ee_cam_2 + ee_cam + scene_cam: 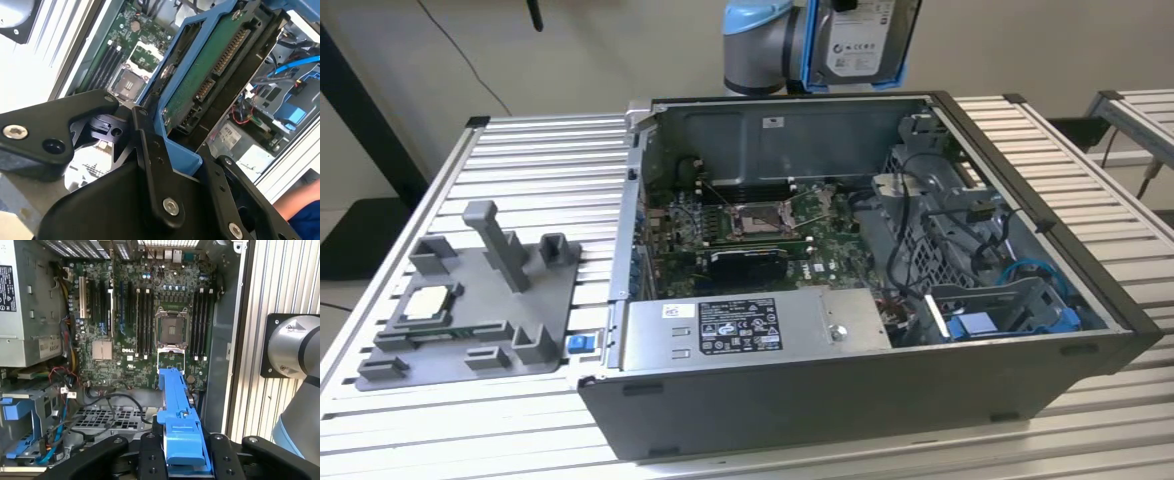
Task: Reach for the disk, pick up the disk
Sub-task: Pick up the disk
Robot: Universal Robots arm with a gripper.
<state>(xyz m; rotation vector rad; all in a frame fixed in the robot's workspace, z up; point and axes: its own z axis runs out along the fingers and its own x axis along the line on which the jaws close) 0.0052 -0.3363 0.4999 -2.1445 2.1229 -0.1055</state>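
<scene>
Exterior view: the disk (858, 42) hangs high above the open computer case (854, 400), label outward, close beside the arm (761, 50). The grey stand (520, 290) sits well away, toward the exterior view's left.

Second wrist view: the gripper (182, 157) is clamped on the disk. Its black fingers (150, 145) squeeze the blue rail (175, 150) from both sides, and the disk's green circuit side faces the camera. The motherboard (130, 55) lies far beyond the fingertips.

First wrist view: the blue rail stands edge-on between the fingers, with the motherboard directly below.

The disk looks lifted clear. To hold it well, I judge the pressure should sit squarely on the rails, never on the circuit side, without tilt.
</scene>
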